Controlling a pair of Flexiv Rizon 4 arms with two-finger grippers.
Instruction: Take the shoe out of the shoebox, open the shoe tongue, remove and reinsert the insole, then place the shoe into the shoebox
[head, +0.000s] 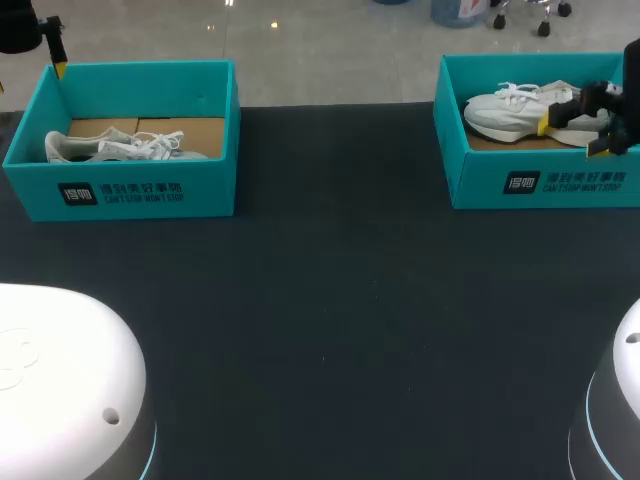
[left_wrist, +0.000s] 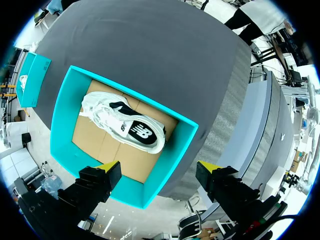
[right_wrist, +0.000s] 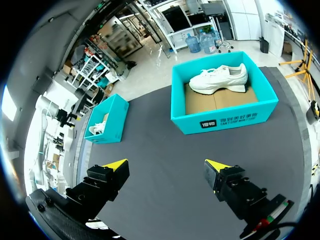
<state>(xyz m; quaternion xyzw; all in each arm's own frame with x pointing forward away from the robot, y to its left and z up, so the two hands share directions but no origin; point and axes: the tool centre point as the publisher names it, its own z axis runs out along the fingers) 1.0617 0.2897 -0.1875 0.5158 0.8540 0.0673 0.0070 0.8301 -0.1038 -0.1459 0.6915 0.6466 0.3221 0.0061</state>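
Bright, even overhead light; faint shadows inside the right shoebox (head: 480, 185).

My arms have rounded, glossy white casings: the left arm's casing (head: 60, 380) has a small round hole (head: 110, 415) and a pale blue light ring (head: 148, 455) at its edge. The left gripper (left_wrist: 159, 167) and right gripper (right_wrist: 166, 164) have blocky black fingers (right_wrist: 102, 182) with yellow wedge tips (right_wrist: 216, 164).
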